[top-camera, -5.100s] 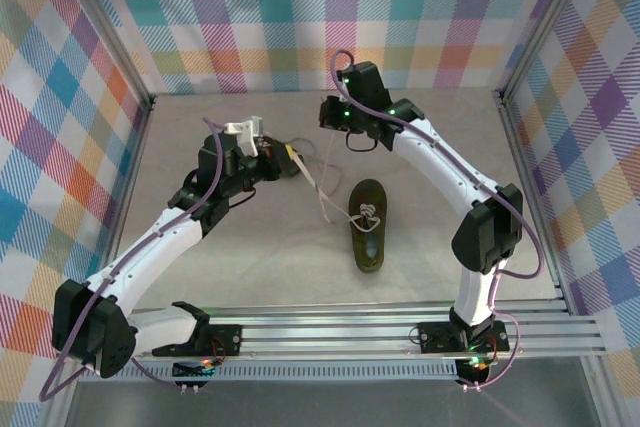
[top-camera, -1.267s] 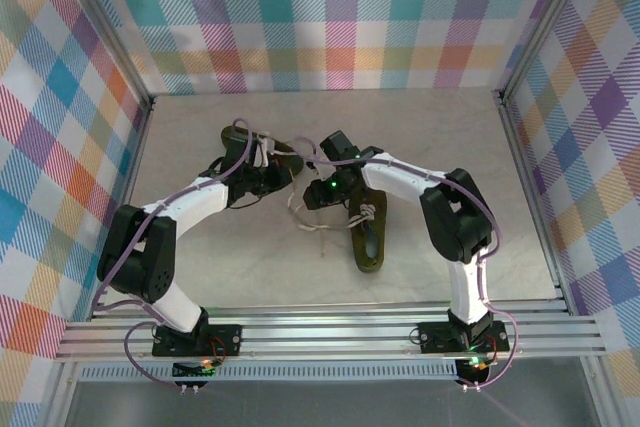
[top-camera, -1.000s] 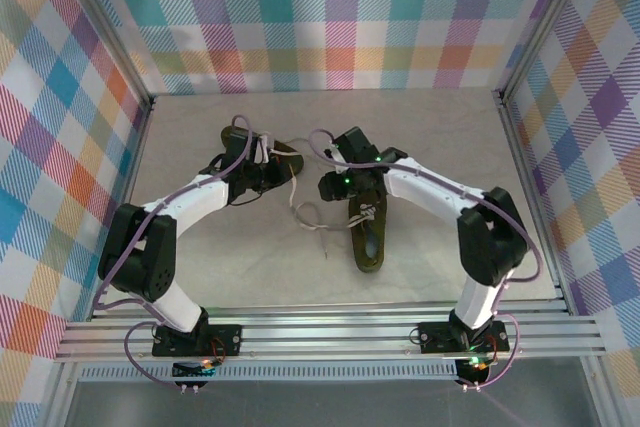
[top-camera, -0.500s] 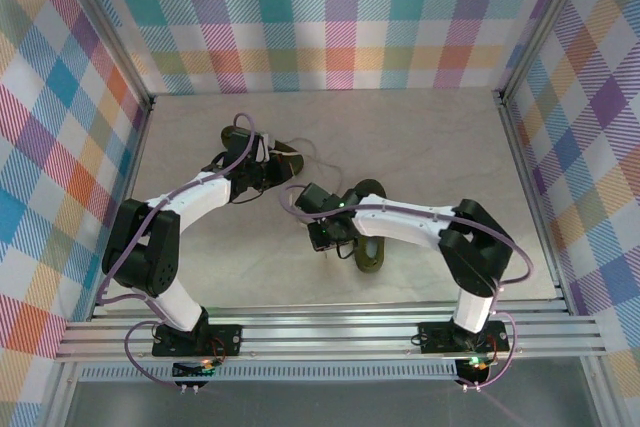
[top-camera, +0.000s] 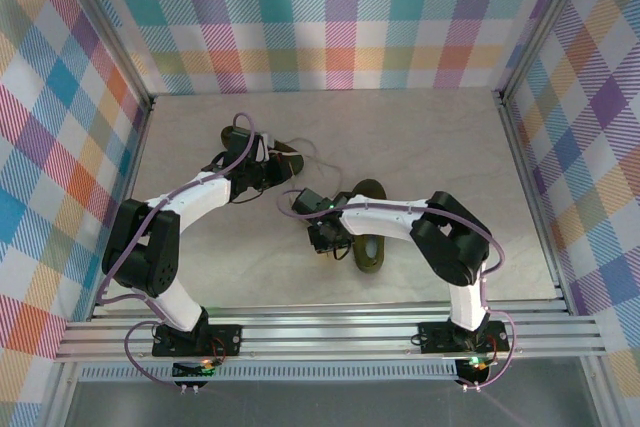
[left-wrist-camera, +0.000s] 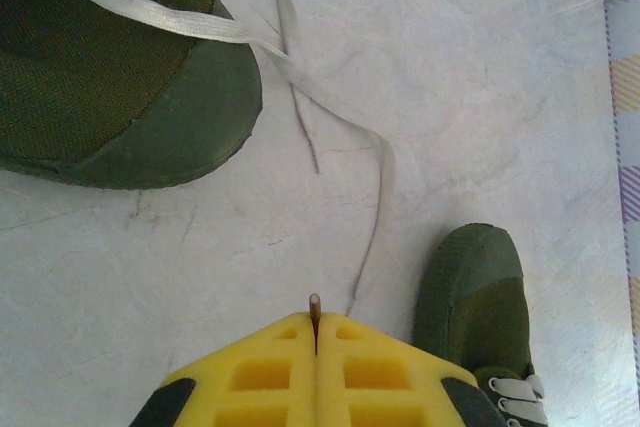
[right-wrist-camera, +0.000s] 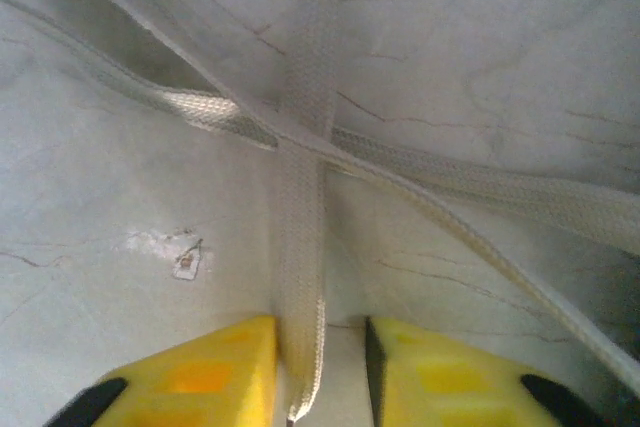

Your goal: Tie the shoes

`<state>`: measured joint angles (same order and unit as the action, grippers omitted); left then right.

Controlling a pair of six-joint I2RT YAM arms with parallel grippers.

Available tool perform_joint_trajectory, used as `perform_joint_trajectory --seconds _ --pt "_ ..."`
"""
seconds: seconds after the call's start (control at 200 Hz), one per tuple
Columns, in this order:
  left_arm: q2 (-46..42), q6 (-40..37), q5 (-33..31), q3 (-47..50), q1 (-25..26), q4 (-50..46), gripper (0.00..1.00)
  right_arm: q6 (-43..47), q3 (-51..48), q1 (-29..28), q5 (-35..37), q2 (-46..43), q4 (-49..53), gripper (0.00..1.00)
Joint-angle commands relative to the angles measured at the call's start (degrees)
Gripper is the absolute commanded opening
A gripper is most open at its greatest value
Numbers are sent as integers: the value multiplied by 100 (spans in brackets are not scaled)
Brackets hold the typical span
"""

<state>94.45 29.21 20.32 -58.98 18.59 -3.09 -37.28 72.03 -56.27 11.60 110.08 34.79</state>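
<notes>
Shoes (top-camera: pixel 368 259) lie apart on the table (top-camera: pixel 430 137). The far shoe (top-camera: pixel 288 155) is toward the back left, partly under the left arm. The near shoe (top-camera: pixel 368 259) is more in the middle, its length running away from the arm bases, and the right arm crosses over its middle part.

In the left wrist view, the far shoe (left-wrist-camera: pixel 110 67) is at the upper left. A cream lace (left-wrist-camera: pixel 160 12) goes over it, then runs down across the bare table toward the yellow fingers (left-wrist-camera: pixel 250 377). The toe of the near shoe (left-wrist-camera: pixel 475 292) is at the lower right. The left pincer (left-wrist-camera: pixel 315 332) has its fingers pressed together. A thin brownish tip (left-wrist-camera: pixel 314 305) sticks out of the seam between them; I cannot tell if it is the end of the lace.

The right pincer (top-camera: pixel 325 239) is low over the table, just left of the near shoe. In its own view, the right pincer (right-wrist-camera: pixel 320 337) stands narrowly apart. One lace strand (right-wrist-camera: pixel 302 247) lies flat on the table between the two fingers (right-wrist-camera: pixel 230 367), close to the left one, with a gap to the other. More strands (right-wrist-camera: pixel 480 187) cross this one farther ahead.
</notes>
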Motion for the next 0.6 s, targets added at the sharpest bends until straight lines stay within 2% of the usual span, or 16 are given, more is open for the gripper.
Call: perform_joint_trajectory --seconds 0.0,0.02,0.095,0.155,0.3,0.43,0.6 --pt "-21 68 -19 -65 -57 -56 0 -56 161 -12 -125 179 -59 7" --pt "-46 73 -19 -57 -57 -56 0 -22 159 -8 -142 145 -59 0" --pt "-239 110 -40 -25 -83 -43 0 69 96 -7 -41 -220 -33 0" --pt "-520 135 -92 18 -118 -57 0 126 -75 -13 307 -778 -9 0" --pt "-1170 57 -413 -219 -170 -426 0 50 -429 174 1953 -2173 352 0" --pt "-1342 -90 -646 -601 -189 -784 0 59 -607 1186 1977 -2823 426 0" --pt "-1315 -121 -1335 -751 -317 -1241 0 -216 -1039 2705 1709 -3477 186 0"
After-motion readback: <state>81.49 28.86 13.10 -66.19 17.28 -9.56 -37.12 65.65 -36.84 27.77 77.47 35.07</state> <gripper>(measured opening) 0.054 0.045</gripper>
